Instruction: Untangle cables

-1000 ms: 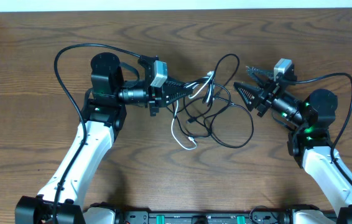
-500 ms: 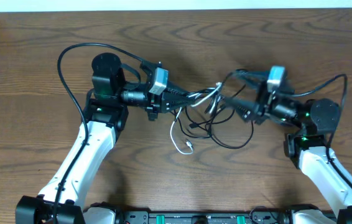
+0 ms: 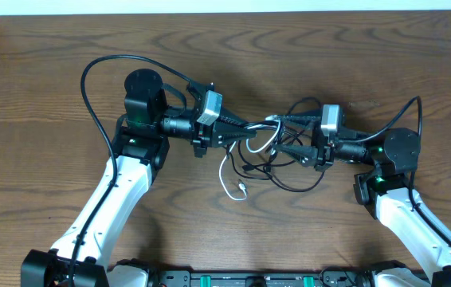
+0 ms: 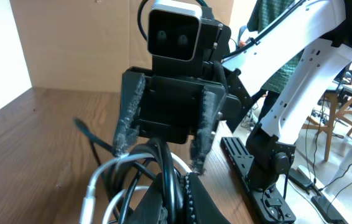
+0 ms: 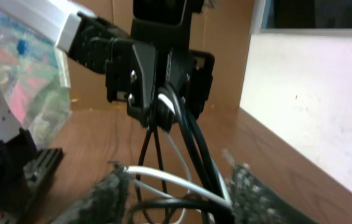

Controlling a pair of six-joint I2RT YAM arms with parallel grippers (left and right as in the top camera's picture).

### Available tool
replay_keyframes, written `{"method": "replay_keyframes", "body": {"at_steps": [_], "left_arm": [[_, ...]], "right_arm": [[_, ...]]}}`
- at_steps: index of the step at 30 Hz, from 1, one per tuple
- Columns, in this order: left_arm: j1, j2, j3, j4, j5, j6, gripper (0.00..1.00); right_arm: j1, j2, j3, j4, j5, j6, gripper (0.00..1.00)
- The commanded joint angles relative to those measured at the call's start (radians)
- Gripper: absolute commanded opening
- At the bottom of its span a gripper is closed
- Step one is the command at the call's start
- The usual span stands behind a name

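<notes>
Where the two arms meet over the middle of the bench (image 3: 42, 72), the cables (image 3: 270, 162) hang bunched between them as one knot of thin black loops with a single white cable (image 3: 224, 172) running through.

The left claw (image 3: 246, 126) points to the right and is clamped tight on the left side of the bunch. Its own wrist view shows several black strands and the white one squeezed together between its closed jaws, curving up and away from the tips.

The right claw (image 3: 288, 144) points left and faces it, tip close to tip. Its jaws stand partly apart and straddle the same bunch. From its wrist view, black strands and a white strand pass across the gap between the two jaws, and the jaws do not pinch them. The left wrist view agrees: both jaws are spread, with the cable loops rising between them.

Below the claws, part of the tangle rests on the bench. The white cable drops in a narrow loop toward the near edge and ends in a small plug lying on the wood. A wider black loop sags under the right claw.
</notes>
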Motion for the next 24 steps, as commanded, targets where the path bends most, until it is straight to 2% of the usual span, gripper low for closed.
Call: {"method": "replay_keyframes", "body": {"at_steps": [1,3,6,12,17,24], "left_arm": [[-0.002,0.000,0.021,0.007,0.026,0.016,0.08],[-0.002,0.000,0.021,0.010,0.026,0.016,0.08],[-0.002,0.000,0.021,0.010,0.009,0.016,0.08],[-0.002,0.000,0.021,0.014,0.007,0.016,0.08],[-0.002,0.000,0.021,0.013,-0.039,0.016,0.08],[-0.002,0.000,0.021,0.013,-0.087,0.016,0.08]], "right_arm": [[0.006,-0.005,0.009,-0.021,-0.007,-0.013,0.40],[0.006,-0.005,0.009,-0.041,-0.007,-0.014,0.32],[0.006,-0.005,0.009,-0.049,-0.007,-0.014,0.24],[0.006,-0.005,0.009,-0.061,-0.007,-0.014,0.13],[0.007,-0.005,0.009,-0.119,-0.008,-0.017,0.01],[0.006,-0.005,0.009,-0.124,-0.014,-0.016,0.01]]}}
